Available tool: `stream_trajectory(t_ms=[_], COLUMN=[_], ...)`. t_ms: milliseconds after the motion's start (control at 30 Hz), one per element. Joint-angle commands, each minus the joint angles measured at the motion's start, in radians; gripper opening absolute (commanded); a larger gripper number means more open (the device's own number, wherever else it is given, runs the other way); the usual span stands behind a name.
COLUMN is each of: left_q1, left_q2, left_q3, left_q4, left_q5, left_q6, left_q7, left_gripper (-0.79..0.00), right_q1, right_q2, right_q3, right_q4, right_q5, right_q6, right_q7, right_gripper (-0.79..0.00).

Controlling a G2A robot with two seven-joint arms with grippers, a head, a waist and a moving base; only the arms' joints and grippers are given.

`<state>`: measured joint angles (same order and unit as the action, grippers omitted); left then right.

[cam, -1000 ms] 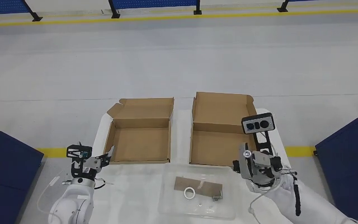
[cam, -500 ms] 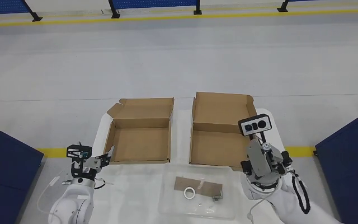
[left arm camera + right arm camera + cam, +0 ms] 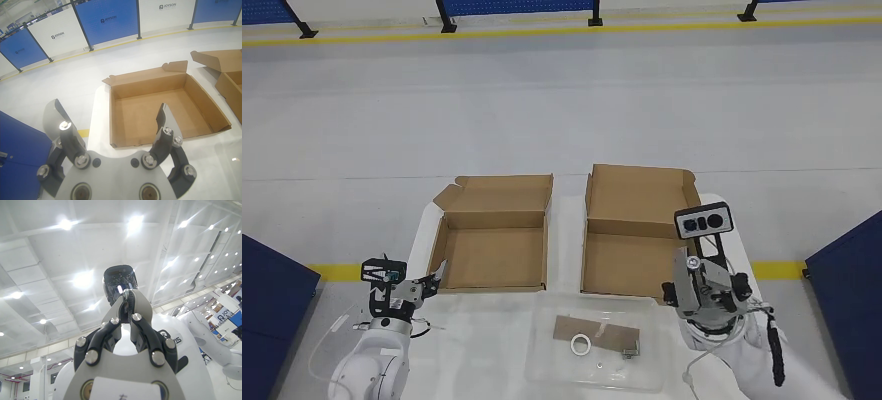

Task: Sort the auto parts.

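Observation:
My right gripper (image 3: 127, 294) points straight up, away from the table, shut on a small metal part (image 3: 124, 293) pinched at its fingertips. In the top view this gripper (image 3: 694, 264) stands over the table's right front, beside the right cardboard box (image 3: 614, 262). A clear tray (image 3: 547, 360) at the table's front middle holds a white ring (image 3: 581, 346), a small metal bracket (image 3: 630, 349) and a brown card strip (image 3: 587, 327). My left gripper (image 3: 109, 104) is open and holds nothing, just off the near left corner of the left cardboard box (image 3: 170, 106).
Both boxes (image 3: 492, 258) lie open with their lids folded back and bare bottoms. Blue panels (image 3: 267, 290) stand close on either side of the white table (image 3: 482, 340). A yellow floor line runs behind the boxes.
The right wrist rocked slightly to one side and came back, still pointing up and shut on the part. The left arm has not moved.

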<state>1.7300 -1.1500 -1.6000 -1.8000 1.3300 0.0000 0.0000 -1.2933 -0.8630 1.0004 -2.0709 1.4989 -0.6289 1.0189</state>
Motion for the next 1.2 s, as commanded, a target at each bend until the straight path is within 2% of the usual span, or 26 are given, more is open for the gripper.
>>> stream_trajectory(t_ms=[0, 200, 500, 700, 1167], left_q1=[0.000, 0.000, 0.000, 0.000, 0.000], left_q2=[0.000, 0.000, 0.000, 0.000, 0.000], left_q3=[0.000, 0.000, 0.000, 0.000, 0.000], left_q4=[0.000, 0.000, 0.000, 0.000, 0.000], left_q5=[0.000, 0.000, 0.000, 0.000, 0.000], left_q6=[0.000, 0.000, 0.000, 0.000, 0.000], left_q7=[0.000, 0.000, 0.000, 0.000, 0.000], left_gripper=[0.000, 0.000, 0.000, 0.000, 0.000], right_q1=[-0.006, -0.022, -0.022, -0.027, -0.071], right_q2=[-0.004, -0.022, -0.022, -0.031, -0.054], right_q3=[0.008, 0.026, 0.026, 0.061, 0.137], right_q4=[-0.003, -0.015, -0.015, -0.031, -0.033], right_q5=[-0.009, -0.011, -0.011, -0.097, -0.200], right_q6=[0.004, 0.022, 0.022, 0.051, 0.083], right_q7=[-0.010, -0.029, -0.029, -0.078, -0.064], right_gripper=[-0.785, -0.785, -0.785, -0.785, -0.785])
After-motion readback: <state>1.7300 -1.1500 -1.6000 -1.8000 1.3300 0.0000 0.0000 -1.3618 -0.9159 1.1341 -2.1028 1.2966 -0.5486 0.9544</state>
